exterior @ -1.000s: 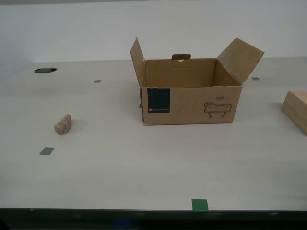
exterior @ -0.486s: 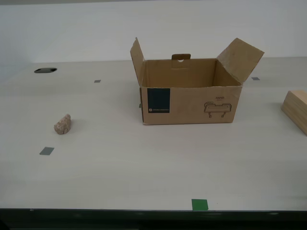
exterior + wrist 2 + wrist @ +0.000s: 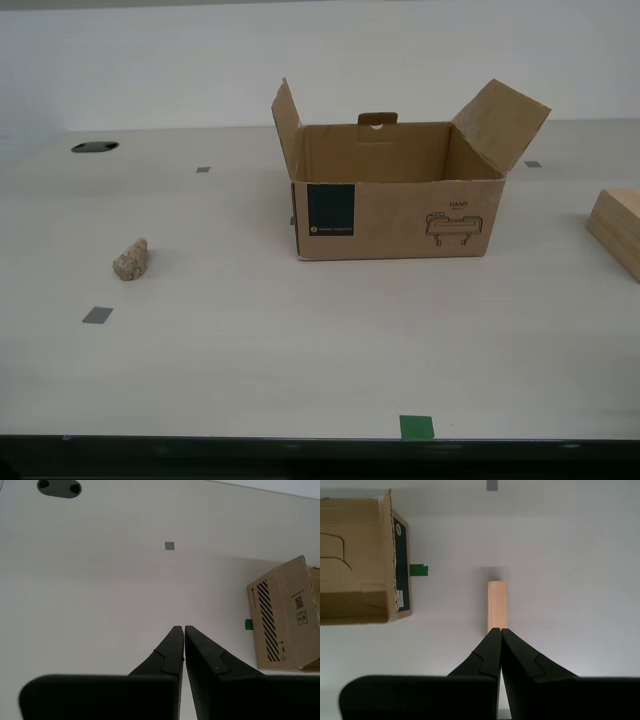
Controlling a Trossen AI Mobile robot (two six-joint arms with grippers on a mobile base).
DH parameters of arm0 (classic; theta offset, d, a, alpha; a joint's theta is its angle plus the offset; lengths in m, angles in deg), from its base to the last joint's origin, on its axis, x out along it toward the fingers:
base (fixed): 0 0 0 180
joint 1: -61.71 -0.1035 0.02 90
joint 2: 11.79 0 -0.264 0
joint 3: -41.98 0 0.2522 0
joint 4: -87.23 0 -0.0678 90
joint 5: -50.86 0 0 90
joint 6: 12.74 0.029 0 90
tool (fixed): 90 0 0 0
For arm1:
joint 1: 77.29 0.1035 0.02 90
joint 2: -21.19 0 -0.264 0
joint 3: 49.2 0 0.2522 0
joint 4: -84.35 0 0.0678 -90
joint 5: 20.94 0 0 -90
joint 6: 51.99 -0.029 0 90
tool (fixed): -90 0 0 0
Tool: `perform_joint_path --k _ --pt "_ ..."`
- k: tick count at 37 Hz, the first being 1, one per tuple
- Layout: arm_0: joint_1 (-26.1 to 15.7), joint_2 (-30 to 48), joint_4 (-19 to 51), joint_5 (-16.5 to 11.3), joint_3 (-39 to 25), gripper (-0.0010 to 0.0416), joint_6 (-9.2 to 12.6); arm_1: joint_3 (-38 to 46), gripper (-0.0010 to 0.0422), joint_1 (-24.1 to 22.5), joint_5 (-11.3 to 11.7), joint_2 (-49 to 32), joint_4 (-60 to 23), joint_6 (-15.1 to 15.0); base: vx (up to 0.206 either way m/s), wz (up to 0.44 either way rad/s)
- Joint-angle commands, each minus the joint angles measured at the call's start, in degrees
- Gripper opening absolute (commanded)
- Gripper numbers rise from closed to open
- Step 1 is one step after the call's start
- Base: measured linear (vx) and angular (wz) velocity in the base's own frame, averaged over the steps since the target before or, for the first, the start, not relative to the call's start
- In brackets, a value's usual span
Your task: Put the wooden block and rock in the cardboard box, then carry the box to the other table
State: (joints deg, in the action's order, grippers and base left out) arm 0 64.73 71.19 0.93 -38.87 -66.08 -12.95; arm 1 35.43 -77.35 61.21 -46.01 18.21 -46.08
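Nothing has shifted in the last second: the wooden block (image 3: 617, 229) sits at the tabletop's edge on the exterior view's right, the rock (image 3: 131, 260) well apart across the empty cardboard box (image 3: 395, 190). Your first gripper (image 3: 500, 630) and second gripper (image 3: 183, 628) hang closed, empty; loading hasn't begun.

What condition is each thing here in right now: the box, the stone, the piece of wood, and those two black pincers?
cardboard box: upright on the table, flaps open, nothing visible inside.
rock: lying on the table, outside the box, untouched.
wooden block: lying on the table, outside the box.
my first end effector: shut, empty, above the block.
my second end effector: shut, empty.
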Motion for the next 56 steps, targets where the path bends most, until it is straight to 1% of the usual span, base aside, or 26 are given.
perform_joint_path --k 1,15,20,23,29,36,40,45,52,53,54,55,56 --pt "-0.02 0.00 -0.24 0.00 -0.02 0.0000 0.11 0.07 0.0000 0.02 -0.31 0.00 0.11 0.09 0.000 0.000" --pt "-0.02 0.00 -0.02 -0.04 -0.02 0.0006 0.13 0.07 0.0000 0.02 -0.33 0.00 0.44 0.11 0.000 0.000" --pt "-0.02 0.00 0.04 -0.04 -0.02 0.0031 0.13 0.07 0.0002 0.02 -0.33 0.00 0.46 0.13 0.000 0.000" --pt "-0.02 0.00 0.04 -0.04 -0.02 0.0055 0.11 0.07 0.0016 0.02 -0.33 0.00 0.48 0.11 0.000 0.000" --pt "-0.02 0.00 0.04 -0.04 -0.02 0.0104 -0.09 0.07 0.0072 0.02 -0.33 0.00 0.44 0.09 0.000 0.000" --pt "-0.02 0.00 0.04 -0.04 -0.02 0.0173 -0.09 0.07 0.0162 0.02 -0.33 0.00 0.44 0.09 0.000 0.000" --pt "-0.02 0.00 0.04 -0.04 -0.02 0.0226 -0.09 0.07 0.0220 0.02 -0.33 0.00 0.44 0.09 0.000 0.000" --pt "-0.02 0.00 0.04 -0.04 -0.02 0.0305 -0.33 0.07 0.0292 0.02 -0.33 0.00 0.44 0.07 0.000 0.000" --pt "-0.02 0.00 -0.02 -0.04 -0.02 0.0407 -0.44 0.07 0.0384 0.02 -0.33 0.00 0.42 -0.24 0.000 0.000" --pt "-0.02 0.00 -0.02 -0.04 -0.02 0.0408 -0.42 0.07 0.0396 0.02 -0.33 0.00 0.42 -0.59 0.000 0.000" --pt "-0.02 0.00 -0.02 -0.04 -0.02 0.0399 -0.42 0.07 0.0407 0.02 -0.33 0.00 0.42 -0.94 0.000 0.000" --pt "-0.02 0.00 -0.04 -0.04 -0.02 0.0390 -0.42 0.07 0.0407 0.02 -0.33 0.00 0.44 -1.42 0.000 0.000" --pt "-0.02 0.00 -0.04 -0.04 -0.02 0.0382 -0.39 0.07 0.0398 0.02 -0.33 0.00 0.42 -1.49 0.000 0.000"
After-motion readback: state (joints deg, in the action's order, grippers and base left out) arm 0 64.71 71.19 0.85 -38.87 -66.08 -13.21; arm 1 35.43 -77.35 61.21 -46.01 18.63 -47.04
